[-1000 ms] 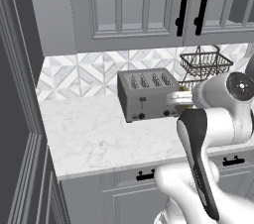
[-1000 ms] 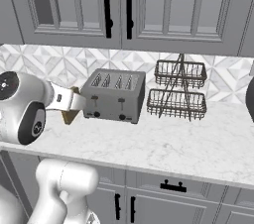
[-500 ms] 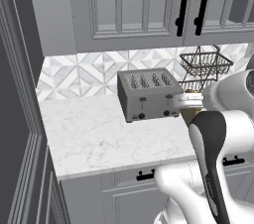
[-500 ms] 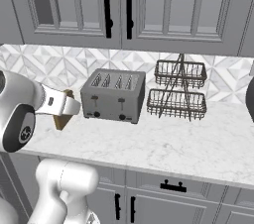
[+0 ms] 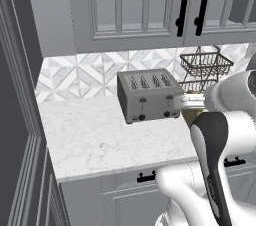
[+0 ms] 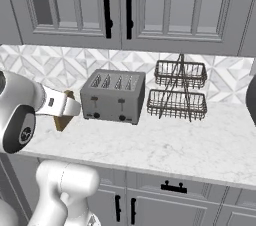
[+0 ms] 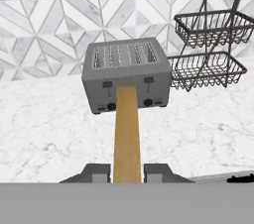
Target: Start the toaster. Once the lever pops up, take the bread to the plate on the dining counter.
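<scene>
Above the marble worktop, the two-finger gripper (image 7: 127,172) pinches the thin golden-brown bread slice (image 7: 127,134), held clear of the boxy grey toaster (image 7: 126,73). Carrying it level and slowly toward the plate should prevent slipping.

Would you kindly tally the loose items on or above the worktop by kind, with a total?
Toaster: 1
Bread slice, held in the tool: 1
Two-tier wire basket rack: 1
Dark object, partly in view at the right edge: 1
Total: 4
</scene>
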Controlling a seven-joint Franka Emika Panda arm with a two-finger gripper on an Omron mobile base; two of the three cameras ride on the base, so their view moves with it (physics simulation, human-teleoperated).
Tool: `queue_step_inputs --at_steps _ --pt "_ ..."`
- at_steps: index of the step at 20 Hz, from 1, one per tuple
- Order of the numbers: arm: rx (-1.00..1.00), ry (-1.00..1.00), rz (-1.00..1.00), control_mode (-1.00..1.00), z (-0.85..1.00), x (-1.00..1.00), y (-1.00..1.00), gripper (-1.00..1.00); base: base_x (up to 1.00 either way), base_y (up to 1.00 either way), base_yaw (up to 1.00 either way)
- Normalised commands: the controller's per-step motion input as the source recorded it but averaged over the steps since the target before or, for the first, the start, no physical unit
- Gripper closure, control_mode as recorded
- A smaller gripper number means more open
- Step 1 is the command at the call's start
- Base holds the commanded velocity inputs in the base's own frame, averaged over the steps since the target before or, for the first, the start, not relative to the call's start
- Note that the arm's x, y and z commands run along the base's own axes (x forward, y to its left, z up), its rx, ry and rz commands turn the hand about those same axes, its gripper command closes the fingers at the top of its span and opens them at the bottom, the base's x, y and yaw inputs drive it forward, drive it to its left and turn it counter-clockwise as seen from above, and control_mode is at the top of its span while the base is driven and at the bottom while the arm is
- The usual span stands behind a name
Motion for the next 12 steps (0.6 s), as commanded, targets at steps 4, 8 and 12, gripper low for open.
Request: queue_step_inputs --at_steps 4,8,12 --pt "0.00 0.00 0.00 1.00 0.00 0.00 0.00 1.00 -0.34 -0.30 -0.52" --pt "0.00 0.00 0.00 1.00 0.00 0.00 0.00 1.00 -0.36 -0.46 -0.62" --pt "0.00 0.00 0.00 1.00 0.00 0.00 0.00 1.00 -0.02 -0.64 -0.66"
